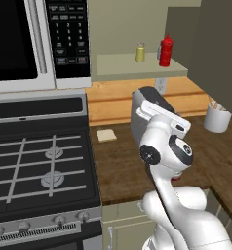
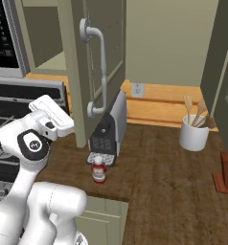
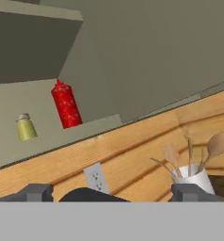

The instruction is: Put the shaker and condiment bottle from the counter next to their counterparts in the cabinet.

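**Kitchen corner: stove, wood counter, olive walls**

A gas stove (image 1: 40,166) fills the lower left, a microwave (image 1: 37,41) above it. The dark wood counter (image 1: 123,168) spreads right beneath a lighter wooden backsplash (image 2: 164,103) with a wall outlet (image 2: 137,89).

Home kitchen, rendered. Gas stove (image 1: 40,161) with grated burners and front knobs, microwave (image 1: 37,41) with keypad mounted above it. Wood-grain counter (image 1: 123,166) with a wooden backsplash carrying a wall outlet (image 2: 137,89). Coffee machine (image 2: 111,127) on the counter, white crock of wooden spoons (image 2: 194,131) near the wall. Open wall cabinet (image 1: 137,66) with a pale shelf holding a red squeeze bottle (image 1: 165,51) and a yellow shaker (image 1: 140,52); door with a curved handle (image 2: 99,72).
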Controlling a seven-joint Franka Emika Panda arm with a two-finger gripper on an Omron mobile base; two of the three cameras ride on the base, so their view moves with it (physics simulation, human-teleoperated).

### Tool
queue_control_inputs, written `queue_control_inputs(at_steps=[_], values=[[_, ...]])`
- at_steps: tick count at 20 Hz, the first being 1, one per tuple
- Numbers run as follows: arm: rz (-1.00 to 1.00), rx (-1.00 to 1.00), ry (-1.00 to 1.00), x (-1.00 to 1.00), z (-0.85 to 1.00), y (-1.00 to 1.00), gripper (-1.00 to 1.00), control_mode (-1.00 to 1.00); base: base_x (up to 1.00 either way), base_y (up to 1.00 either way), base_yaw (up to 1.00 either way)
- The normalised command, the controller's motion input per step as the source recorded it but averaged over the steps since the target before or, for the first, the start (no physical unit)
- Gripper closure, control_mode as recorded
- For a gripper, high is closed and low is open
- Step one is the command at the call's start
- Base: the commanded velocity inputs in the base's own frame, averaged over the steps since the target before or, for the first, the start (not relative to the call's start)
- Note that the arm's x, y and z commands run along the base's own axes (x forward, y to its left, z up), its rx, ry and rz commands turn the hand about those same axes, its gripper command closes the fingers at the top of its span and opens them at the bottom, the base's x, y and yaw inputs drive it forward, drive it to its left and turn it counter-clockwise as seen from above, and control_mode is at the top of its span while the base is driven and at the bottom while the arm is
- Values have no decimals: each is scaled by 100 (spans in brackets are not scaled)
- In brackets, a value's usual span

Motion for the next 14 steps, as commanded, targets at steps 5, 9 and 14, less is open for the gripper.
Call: queue_control_inputs(at_steps=[5, 9, 14], values=[[-37, 4, 5, -31, -81, -52, -100, -100, 0, 0, 0], [-28, 17, 7, -21, -35, -3, -100, -100, 0, 0, 0], [-36, 1, 12, -55, -79, -28, -100, -100, 0, 0, 0]])
